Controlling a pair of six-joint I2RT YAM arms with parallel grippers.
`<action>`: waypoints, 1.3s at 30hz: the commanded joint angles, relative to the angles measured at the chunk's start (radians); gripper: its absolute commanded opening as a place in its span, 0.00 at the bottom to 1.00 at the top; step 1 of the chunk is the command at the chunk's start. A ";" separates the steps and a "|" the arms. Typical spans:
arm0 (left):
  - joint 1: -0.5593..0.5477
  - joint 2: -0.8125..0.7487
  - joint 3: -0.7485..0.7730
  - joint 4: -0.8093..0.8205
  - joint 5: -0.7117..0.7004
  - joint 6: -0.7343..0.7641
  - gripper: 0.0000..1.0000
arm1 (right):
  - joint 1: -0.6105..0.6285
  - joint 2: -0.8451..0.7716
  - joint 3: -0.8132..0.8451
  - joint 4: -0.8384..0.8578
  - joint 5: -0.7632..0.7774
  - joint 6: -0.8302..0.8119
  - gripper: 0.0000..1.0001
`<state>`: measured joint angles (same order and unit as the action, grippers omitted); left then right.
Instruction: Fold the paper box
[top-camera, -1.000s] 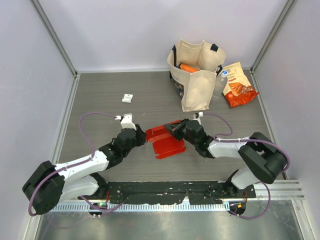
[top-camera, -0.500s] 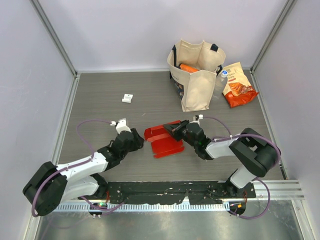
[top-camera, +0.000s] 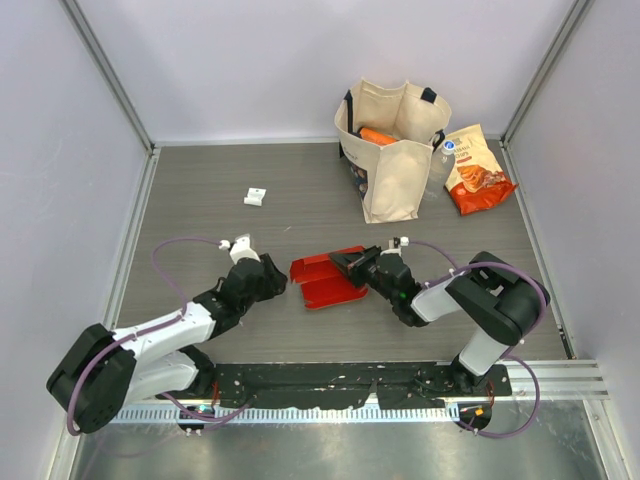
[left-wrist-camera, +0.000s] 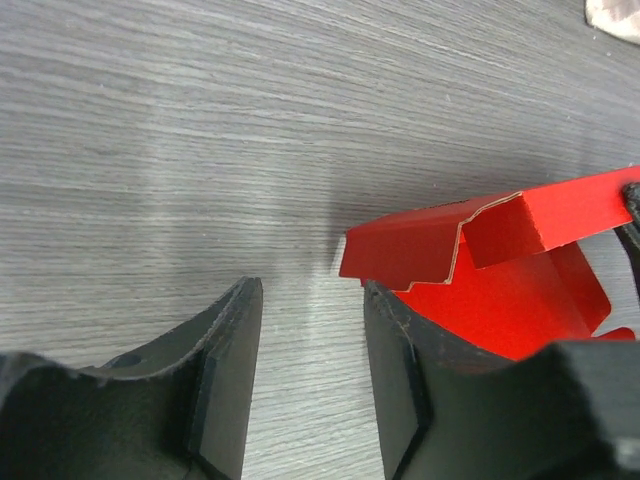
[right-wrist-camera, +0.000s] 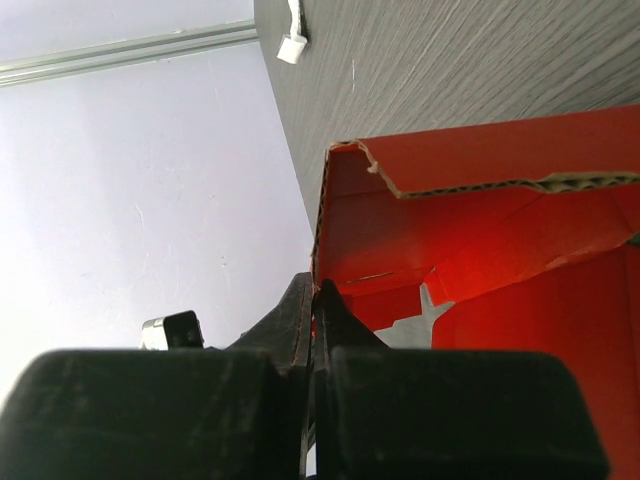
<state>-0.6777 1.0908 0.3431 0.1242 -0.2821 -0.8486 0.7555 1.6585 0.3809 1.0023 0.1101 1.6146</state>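
We are holding the half-folded paper box (top-camera: 325, 279) nearward of the tote bag (top-camera: 392, 165): right gripper (top-camera: 350, 263) pinching a raised wall, left gripper (top-camera: 280, 279) spread, empty; remaining flaps are awaiting folding.

Item: paper box (top-camera: 325, 281). Bright red thin card with its corrugated edge showing, partly folded, walls and flaps raised around a flat base. One upright wall is pinched between the right gripper's (top-camera: 352, 264) closed jaws. The far corner sits just beside the left gripper's (top-camera: 279, 281) parted jaws.
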 joint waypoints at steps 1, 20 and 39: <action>0.006 0.007 0.017 -0.001 0.014 -0.020 0.55 | 0.002 -0.003 0.019 -0.039 0.011 -0.022 0.00; 0.254 0.228 0.025 0.169 0.353 -0.165 0.46 | -0.028 -0.005 0.039 0.104 -0.033 0.133 0.00; 0.257 0.253 0.022 0.169 0.292 -0.274 0.40 | -0.042 0.029 0.052 0.136 -0.035 0.202 0.00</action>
<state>-0.4229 1.4147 0.3817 0.3817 0.1223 -1.1030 0.7166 1.6913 0.4046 1.0775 0.0765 1.7874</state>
